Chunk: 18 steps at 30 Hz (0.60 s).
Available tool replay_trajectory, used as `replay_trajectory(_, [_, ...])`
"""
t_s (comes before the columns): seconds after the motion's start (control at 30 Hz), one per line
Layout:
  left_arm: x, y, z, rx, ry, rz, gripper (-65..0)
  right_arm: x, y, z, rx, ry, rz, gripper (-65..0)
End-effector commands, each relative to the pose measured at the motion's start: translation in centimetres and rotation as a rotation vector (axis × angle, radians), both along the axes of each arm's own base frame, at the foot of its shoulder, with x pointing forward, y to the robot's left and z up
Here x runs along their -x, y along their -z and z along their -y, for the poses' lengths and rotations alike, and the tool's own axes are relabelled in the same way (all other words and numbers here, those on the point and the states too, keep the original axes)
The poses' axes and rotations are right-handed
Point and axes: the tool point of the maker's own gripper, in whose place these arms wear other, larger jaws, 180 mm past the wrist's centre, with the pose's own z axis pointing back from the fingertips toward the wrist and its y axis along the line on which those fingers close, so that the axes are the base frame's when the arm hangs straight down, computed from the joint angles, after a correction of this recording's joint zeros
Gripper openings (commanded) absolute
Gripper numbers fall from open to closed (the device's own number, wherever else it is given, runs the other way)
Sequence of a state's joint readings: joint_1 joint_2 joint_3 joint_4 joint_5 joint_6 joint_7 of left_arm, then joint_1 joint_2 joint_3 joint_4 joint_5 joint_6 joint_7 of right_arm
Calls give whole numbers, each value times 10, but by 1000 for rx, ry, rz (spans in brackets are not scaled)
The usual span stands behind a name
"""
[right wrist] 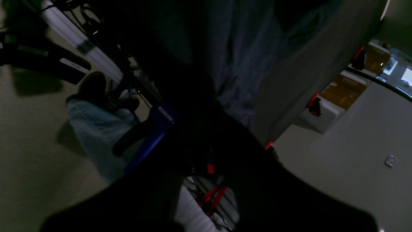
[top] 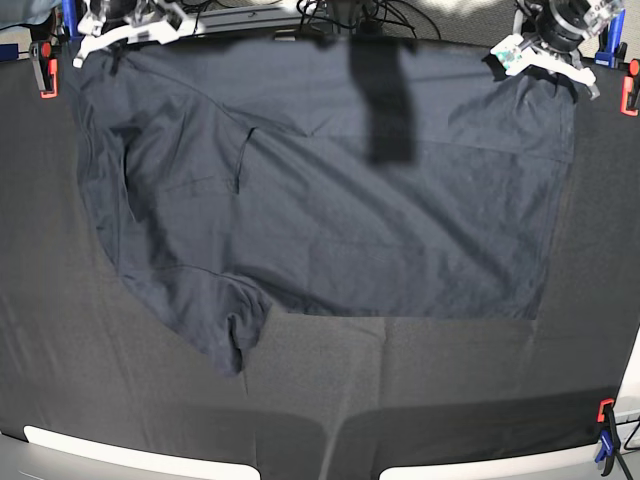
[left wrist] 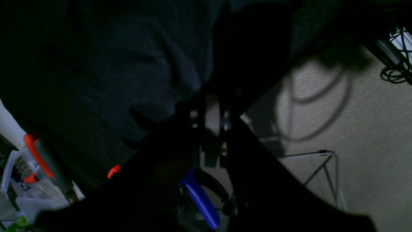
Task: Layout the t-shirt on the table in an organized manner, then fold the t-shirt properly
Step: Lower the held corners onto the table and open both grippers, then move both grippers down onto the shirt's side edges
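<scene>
The dark navy t-shirt (top: 330,220) lies spread wide over the black-clothed table (top: 420,390), its far edge drawn between both grippers. My right gripper (top: 100,42) sits at the far left corner, shut on the shirt's edge. At the far right corner my left gripper (top: 520,58) is shut on the other end. One sleeve (top: 235,330) lies crumpled and folded over at the near left. In the wrist views the t-shirt (left wrist: 128,64) (right wrist: 238,48) fills the upper part, and the fingers are only dark silhouettes.
Orange clamps hold the cloth at the far left (top: 45,75), far right (top: 630,95) and near right (top: 603,412). A dark shadow band (top: 382,100) crosses the shirt's far middle. Cables and frame parts lie beyond the far edge (top: 350,15). Carpeted floor (left wrist: 354,112) shows beside the table.
</scene>
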<state>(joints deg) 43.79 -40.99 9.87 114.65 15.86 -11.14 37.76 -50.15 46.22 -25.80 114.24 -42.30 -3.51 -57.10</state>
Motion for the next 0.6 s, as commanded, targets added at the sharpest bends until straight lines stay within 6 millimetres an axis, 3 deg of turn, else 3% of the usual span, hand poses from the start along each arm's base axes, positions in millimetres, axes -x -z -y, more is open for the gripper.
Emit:
replay_trajectory(0.0, [-4,-6,-2,-12,10,19,-650,-6,-9,4,22,-4,37,-650])
replay_trajectory(0.37, [-2,-4,-2,-3,-4,6,-642,-9,-11,4,33,-17,49,-650])
replay_trajectory(0.47, [7,0,-4,8,-52,-46,-391,-9,-10,3,29,-19,50,-625])
replay_trajectory(0.5, [10,1,-7,0,-67,-64,-347,-9,-11,3,30,-19,51,-592])
replay_trajectory(0.57, [18,5,-15,-36,-102,-111,-327,-9,-10,3,28,-19,50,-520])
